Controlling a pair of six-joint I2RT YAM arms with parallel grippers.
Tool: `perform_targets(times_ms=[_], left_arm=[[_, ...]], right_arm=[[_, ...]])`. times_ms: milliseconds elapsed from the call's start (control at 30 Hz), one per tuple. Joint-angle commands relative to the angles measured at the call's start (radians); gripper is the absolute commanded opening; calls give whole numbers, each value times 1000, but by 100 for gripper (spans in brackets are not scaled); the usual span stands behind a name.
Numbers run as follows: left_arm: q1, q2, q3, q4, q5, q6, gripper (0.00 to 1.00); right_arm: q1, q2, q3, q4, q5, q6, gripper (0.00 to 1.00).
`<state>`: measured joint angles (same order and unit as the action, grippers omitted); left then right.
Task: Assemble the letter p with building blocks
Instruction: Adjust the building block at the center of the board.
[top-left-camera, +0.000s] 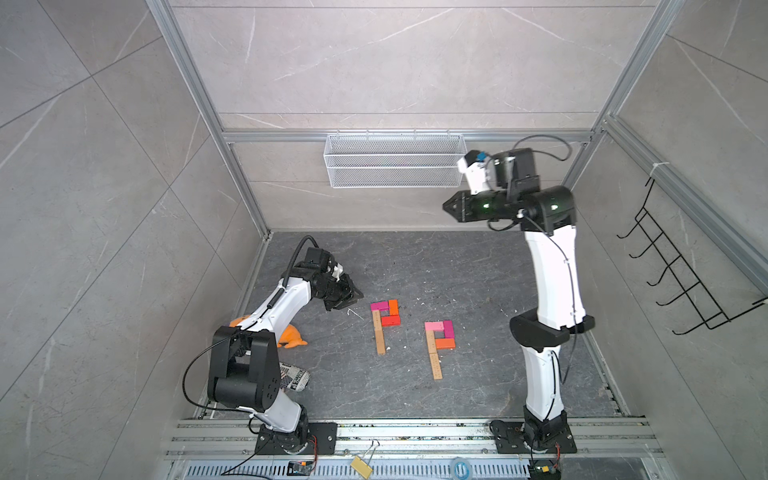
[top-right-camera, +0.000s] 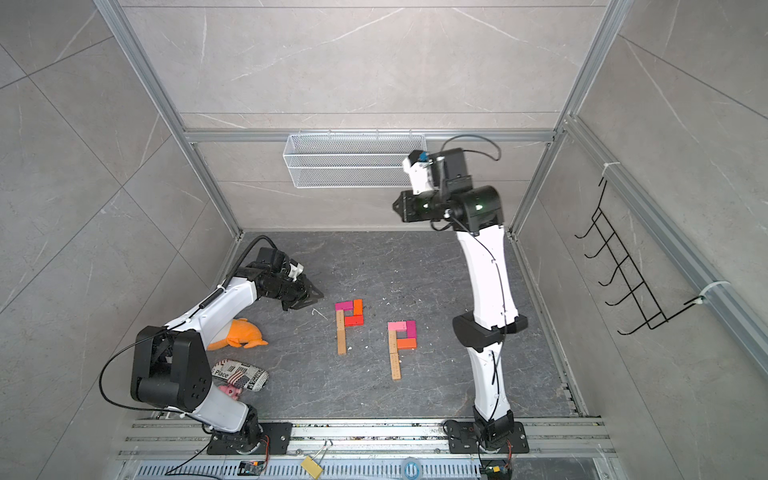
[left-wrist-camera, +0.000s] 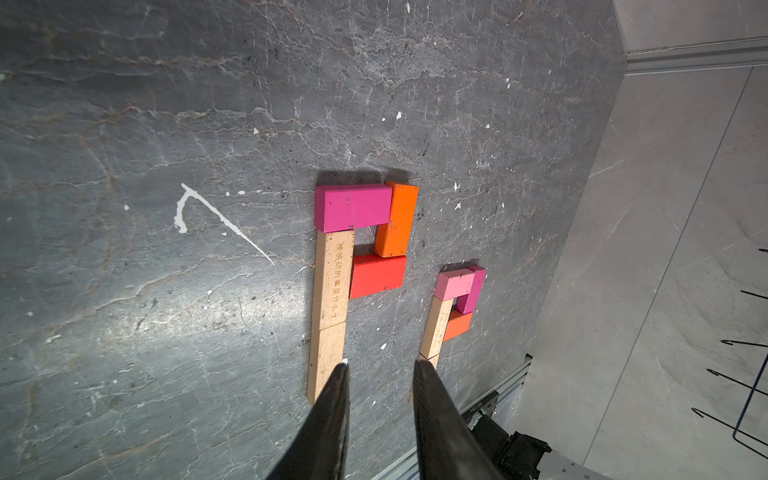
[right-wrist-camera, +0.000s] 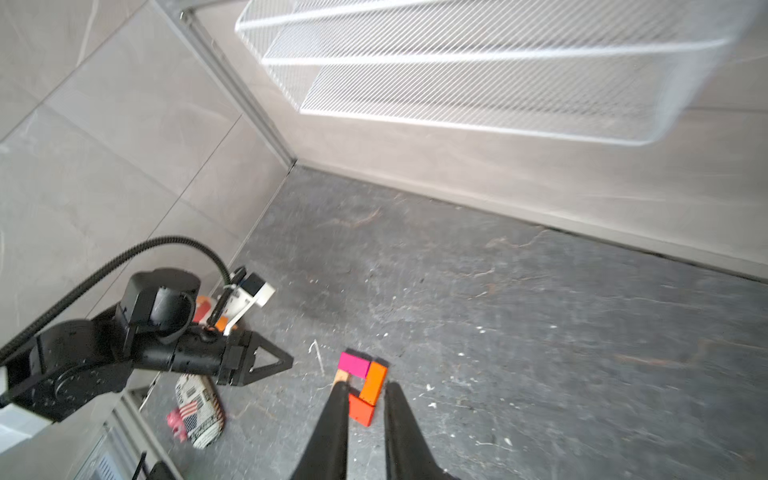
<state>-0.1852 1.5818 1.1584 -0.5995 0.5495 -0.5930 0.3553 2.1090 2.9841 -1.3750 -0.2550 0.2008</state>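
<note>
Two grippers, and both have the jaws spread with nothing between them. Left gripper (left-wrist-camera: 382, 364) hangs low over the dark tabletop (left-wrist-camera: 166, 124), near the left P, on the side toward the left edge. Right gripper (right-wrist-camera: 367, 384) is high in the air toward the back right corner, well apart from every block.

Ten building blocks (left-wrist-camera: 353, 208) lie flat around the middle of the tabletop, forming two P figures that lie side by side and do not touch. The left P (top-left-camera: 379, 332) has five blocks: two tan in the stem, and one magenta, one orange and one red in the loop. The right P (top-left-camera: 433, 353), a little nearer the front edge, has also five: two tan, one light pink, one magenta, one orange.

Near the left edge lie one orange plush fish (top-right-camera: 239, 332), one newspaper-print pouch (top-right-camera: 241, 374) and one small pink toy (top-right-camera: 230, 390). One white wire basket (top-left-camera: 395, 160) hangs on the back wall.

Only the left wrist view shows the seam in the left stem and the printed characters on it. The right wrist view shows just the left P, but also the pouch and the pink toy.
</note>
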Motion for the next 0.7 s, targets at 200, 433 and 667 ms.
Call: perform_targets(times_ms=[200, 433, 667], left_arm=[[4, -11, 9, -6, 9, 21, 31], [4, 9, 7, 32, 67, -11, 31], [4, -34, -15, -28, 39, 21, 32]], right_arm=[[2, -359, -923, 550, 182, 71, 47], [5, -345, -1050, 538, 52, 104, 66], [104, -294, -1372, 721, -63, 200, 72]])
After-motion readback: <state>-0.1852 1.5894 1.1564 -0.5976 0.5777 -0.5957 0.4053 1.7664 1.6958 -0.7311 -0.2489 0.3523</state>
